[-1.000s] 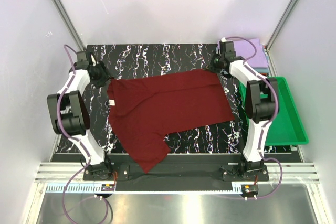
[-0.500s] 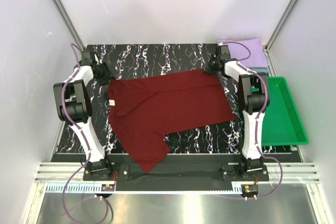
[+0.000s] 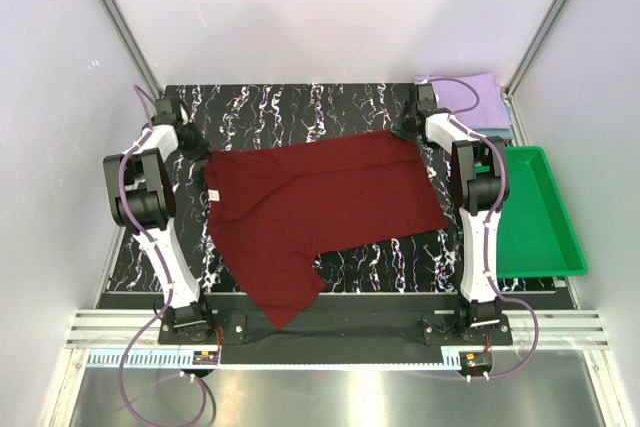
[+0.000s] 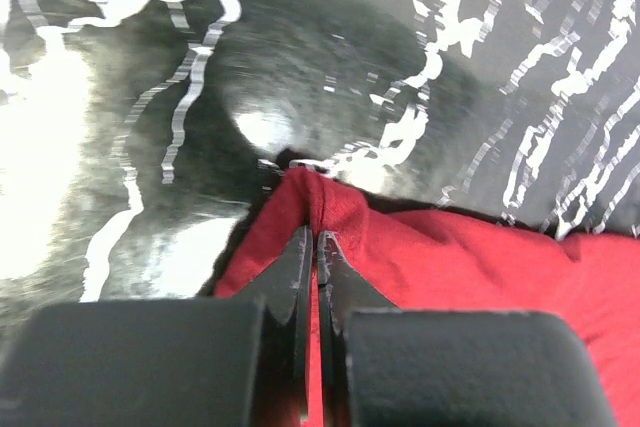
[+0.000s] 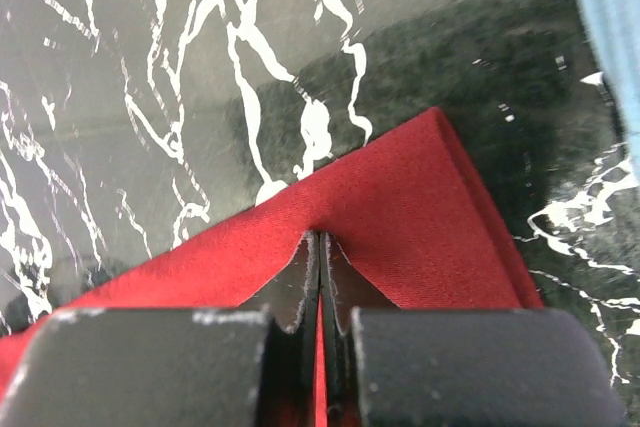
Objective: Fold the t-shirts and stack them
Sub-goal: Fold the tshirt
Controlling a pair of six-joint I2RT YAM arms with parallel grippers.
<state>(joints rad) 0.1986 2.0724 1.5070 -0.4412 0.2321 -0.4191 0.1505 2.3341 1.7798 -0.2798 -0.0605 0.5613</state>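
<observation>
A dark maroon t-shirt lies spread on the black marbled table, one sleeve trailing toward the near edge. My left gripper is at its far left corner, shut on a pinch of the maroon t-shirt, with the left gripper showing red cloth between its fingers. At the far right corner, my right gripper is shut on the hem of the maroon t-shirt; the right gripper also has cloth between its fingers. A folded lavender t-shirt lies at the far right on a grey-blue one.
A green plastic tray sits on the table's right side. Pale walls and metal posts close in the far corners. The grey-blue cloth edge shows at the right of the right wrist view.
My left gripper has moved in to the shirt's far left corner and shut on it. The right gripper has stayed shut on the far right corner, its arm drawn in straighter.
</observation>
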